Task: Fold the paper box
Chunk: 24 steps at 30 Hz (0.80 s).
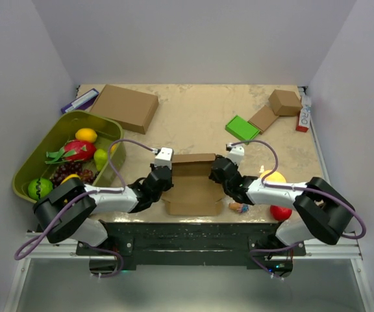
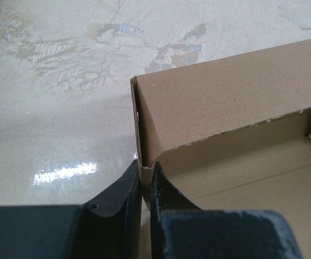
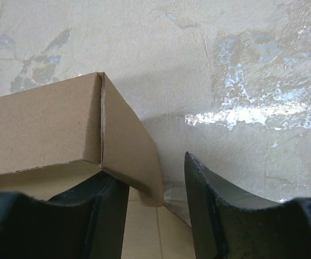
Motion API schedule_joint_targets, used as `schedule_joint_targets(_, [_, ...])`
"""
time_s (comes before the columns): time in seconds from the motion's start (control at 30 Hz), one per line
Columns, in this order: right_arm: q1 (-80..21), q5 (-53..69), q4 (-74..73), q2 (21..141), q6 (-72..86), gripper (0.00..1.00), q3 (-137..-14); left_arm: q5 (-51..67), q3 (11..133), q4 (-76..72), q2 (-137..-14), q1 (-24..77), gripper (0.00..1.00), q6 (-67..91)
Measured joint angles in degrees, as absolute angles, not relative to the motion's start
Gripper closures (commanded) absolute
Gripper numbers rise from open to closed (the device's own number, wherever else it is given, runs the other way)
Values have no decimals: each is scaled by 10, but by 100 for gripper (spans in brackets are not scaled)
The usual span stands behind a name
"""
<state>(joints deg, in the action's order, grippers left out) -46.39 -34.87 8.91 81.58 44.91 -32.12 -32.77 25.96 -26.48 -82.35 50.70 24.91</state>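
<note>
Paper box (image 1: 192, 190), just one, between left gripper (image 2: 146, 168) and right gripper (image 3: 149, 175)

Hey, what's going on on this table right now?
Two robot arms are working on the paper box at the near middle of the table. The left gripper is pinched shut on the box's left side wall, which stands upright. The right gripper is open, straddling the right wall with one finger inside and one outside. The box is not yet closed.
</note>
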Motion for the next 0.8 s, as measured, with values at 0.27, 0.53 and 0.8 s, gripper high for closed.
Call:
schedule_joint_targets(0.27, [-463,-311,111,785,436,36,-281,-323,255,-258,-818,503,100,249])
schedule_joint_targets(0.53, [-462,-292,109,776,432,33,-275,-317,255,-253,-815,503,100,249])
schedule_joint_targets(0.8, [-461,-259,112,760,412,22,-263,-318,255,-244,-811,503,100,249])
